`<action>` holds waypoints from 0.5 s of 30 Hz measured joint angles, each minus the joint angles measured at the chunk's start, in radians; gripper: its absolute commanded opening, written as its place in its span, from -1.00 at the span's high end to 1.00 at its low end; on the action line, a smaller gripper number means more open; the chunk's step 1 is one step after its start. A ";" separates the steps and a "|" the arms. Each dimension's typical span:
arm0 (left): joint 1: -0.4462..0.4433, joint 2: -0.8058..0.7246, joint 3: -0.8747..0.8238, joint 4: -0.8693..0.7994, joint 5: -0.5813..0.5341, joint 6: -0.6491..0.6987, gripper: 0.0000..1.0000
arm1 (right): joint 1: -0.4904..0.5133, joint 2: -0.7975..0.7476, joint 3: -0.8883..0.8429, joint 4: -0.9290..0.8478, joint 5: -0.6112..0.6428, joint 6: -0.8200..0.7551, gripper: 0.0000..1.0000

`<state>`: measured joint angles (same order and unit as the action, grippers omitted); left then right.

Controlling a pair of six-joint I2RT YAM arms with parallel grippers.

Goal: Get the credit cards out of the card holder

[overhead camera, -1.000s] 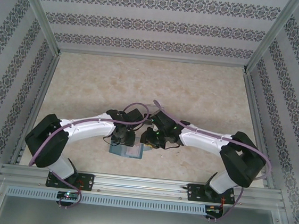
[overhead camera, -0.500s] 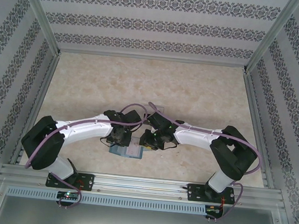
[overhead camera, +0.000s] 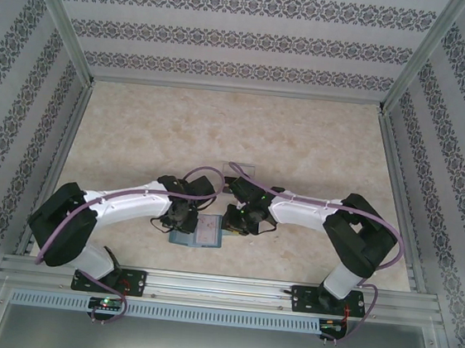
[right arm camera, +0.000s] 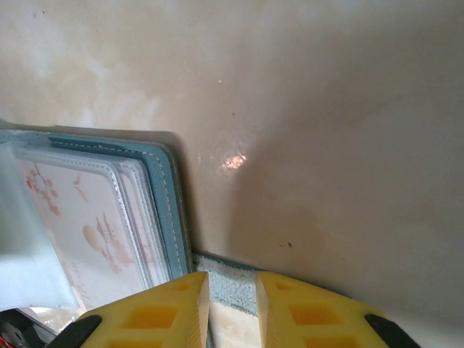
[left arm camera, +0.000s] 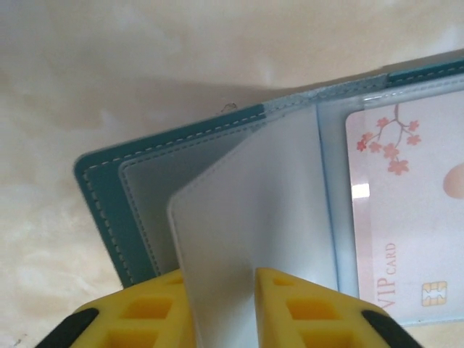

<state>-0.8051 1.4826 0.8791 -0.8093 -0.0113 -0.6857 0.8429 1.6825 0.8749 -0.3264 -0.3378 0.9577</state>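
From above, we see the left gripper (overhead camera: 183, 222) and right gripper (overhead camera: 234, 223) low over the one open card holder (overhead camera: 203, 236) lying between them. At the left wrist, jaws stand slightly open around one clear sleeve (left arm camera: 246, 210) upright beside one pale credit card (left arm camera: 406, 217), still pocketed, so we judge the next move needs that card's edge. At the right wrist, jaws stand narrowly apart at the holder's cover; whether they clamp it, we cannot tell.

We see a teal card holder (left arm camera: 107, 194) with pale stitching; inside it, a pinkish-white card (left arm camera: 406, 217) with pink blossoms; beneath it, a beige marbled table (left arm camera: 145, 58).
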 measured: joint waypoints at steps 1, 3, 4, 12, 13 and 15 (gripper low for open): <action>0.000 -0.015 0.000 -0.005 -0.002 0.000 0.35 | 0.000 0.000 0.003 -0.006 0.000 -0.001 0.47; 0.003 -0.066 0.000 -0.019 -0.010 -0.003 0.32 | 0.001 -0.001 0.014 -0.024 0.005 -0.004 0.47; 0.007 -0.093 0.002 -0.025 -0.010 -0.003 0.30 | 0.003 -0.003 0.018 -0.031 0.008 -0.007 0.47; 0.023 -0.217 0.060 0.007 0.050 -0.036 0.45 | 0.026 -0.047 0.079 -0.073 0.018 -0.016 0.47; 0.025 -0.213 0.058 0.027 0.073 -0.043 0.47 | 0.026 -0.048 0.083 -0.071 0.016 -0.015 0.48; 0.037 -0.200 0.037 0.093 0.123 -0.060 0.49 | 0.026 -0.047 0.090 -0.065 0.014 -0.015 0.49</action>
<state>-0.7681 1.2831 0.9157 -0.7166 0.1116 -0.7456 0.8688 1.6352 0.9653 -0.3916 -0.3237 0.9428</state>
